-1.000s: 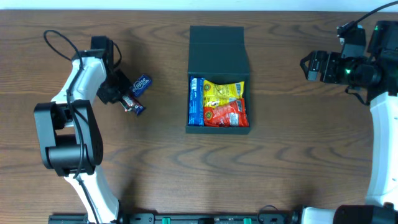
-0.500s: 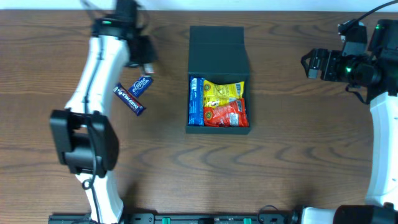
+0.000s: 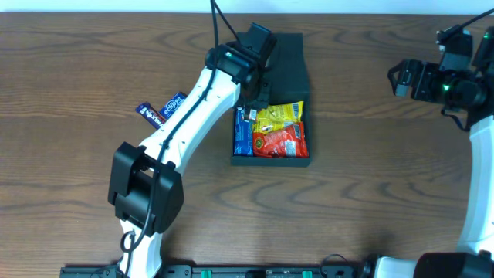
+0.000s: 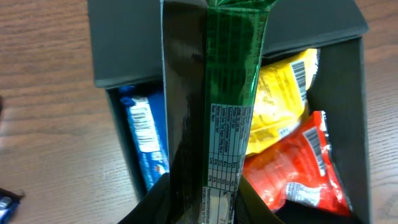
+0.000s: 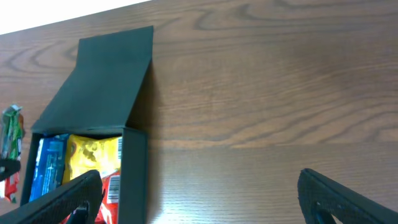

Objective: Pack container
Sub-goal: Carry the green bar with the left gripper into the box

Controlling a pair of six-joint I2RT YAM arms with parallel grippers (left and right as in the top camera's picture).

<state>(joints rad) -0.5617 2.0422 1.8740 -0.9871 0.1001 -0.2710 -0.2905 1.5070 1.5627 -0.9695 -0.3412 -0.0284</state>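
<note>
Three packets already lie in the container at mid-table, seen from overhead. The left gripper hangs above its left rear corner, and the right gripper is well apart to the right.

At the left wrist, the fingers are clamped on a long green packet above the blue packet. Released here, it may straddle the wall or end up propped on end.

At the right wrist, the fingers are spread wide and empty.
</note>
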